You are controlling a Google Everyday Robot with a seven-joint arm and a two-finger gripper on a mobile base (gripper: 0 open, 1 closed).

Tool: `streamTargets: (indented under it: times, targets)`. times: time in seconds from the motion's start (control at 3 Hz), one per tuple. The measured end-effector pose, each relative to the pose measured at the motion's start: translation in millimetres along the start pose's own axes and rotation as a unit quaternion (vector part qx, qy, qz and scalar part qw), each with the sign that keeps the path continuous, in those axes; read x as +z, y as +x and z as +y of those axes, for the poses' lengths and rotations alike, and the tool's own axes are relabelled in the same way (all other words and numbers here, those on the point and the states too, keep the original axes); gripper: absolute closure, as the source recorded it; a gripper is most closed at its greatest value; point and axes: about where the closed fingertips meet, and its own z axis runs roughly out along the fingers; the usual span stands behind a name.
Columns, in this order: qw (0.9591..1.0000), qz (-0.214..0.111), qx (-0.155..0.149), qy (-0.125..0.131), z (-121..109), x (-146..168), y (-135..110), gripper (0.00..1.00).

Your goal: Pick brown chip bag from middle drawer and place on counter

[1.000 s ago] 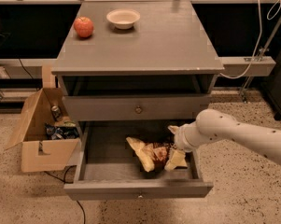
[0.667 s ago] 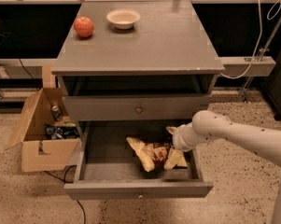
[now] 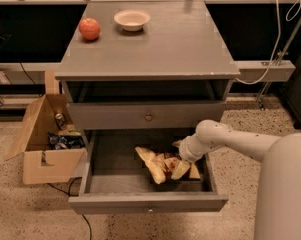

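Observation:
The brown chip bag [image 3: 156, 164] lies crumpled in the open middle drawer [image 3: 147, 203], right of centre, with its pale yellow-tan end pointing back left. My gripper [image 3: 183, 165] reaches down into the drawer from the right and sits at the bag's right end, touching or overlapping it. The white arm [image 3: 225, 136] runs off to the lower right. The counter [image 3: 160, 44] is the grey cabinet's flat top above.
A red apple [image 3: 89, 28] and a white bowl [image 3: 132, 19] sit at the counter's back left. The shut drawer with the brass knob [image 3: 148, 117] is above the open one. An open cardboard box [image 3: 42, 144] with clutter stands on the floor at left.
The arm has shifted slightly left and its near part now fills more of the lower right. The gripper stays at the bag's right end. The bag has not visibly moved.

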Motion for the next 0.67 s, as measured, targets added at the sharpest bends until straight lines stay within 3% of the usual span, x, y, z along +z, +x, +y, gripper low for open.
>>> streamTargets:
  times: [0.33,0.67]
  targets:
    - [0.9999,-0.009,0.003,-0.009,-3.4,15.4,1.5,0.29]
    - [0.9996,-0.029,0.001,-0.001,-1.0,9.6,-3.2,0.51]
